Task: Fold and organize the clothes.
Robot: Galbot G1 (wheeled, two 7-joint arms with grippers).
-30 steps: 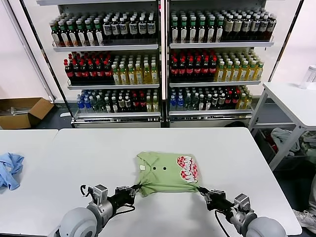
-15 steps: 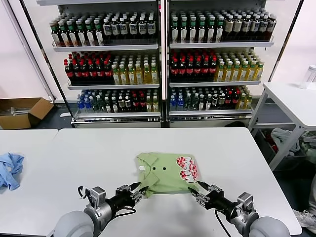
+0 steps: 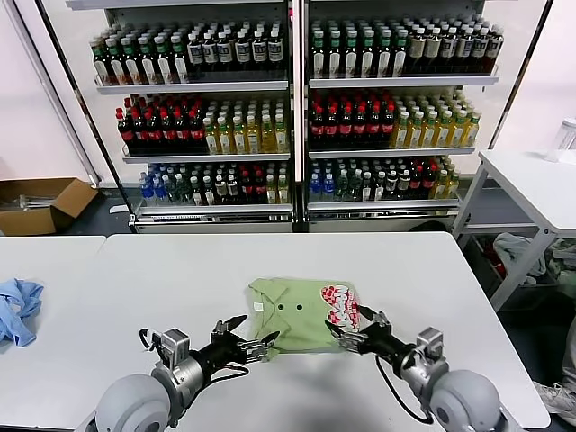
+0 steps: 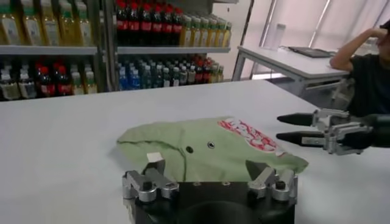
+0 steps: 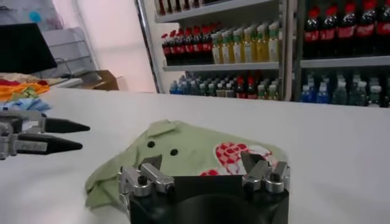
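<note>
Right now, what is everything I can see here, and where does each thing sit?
Light green soft polo shirt with red-and-white print: one, folded, near the middle of the table's front.
White rectangular table: one, bearing the shirt.
Light blue crumpled cloth: one, on the neighbouring table at far left.
Open-fronted drink racks: two, behind the table, shelves full of bottles in dark, red, yellow-green and blue.
Brown cardboard box: one, on the floor at left.
White side table: one, at right.
Left hand: black, open, just off the shirt's near left corner.
Right hand: black, open, at the shirt's near right corner.
</note>
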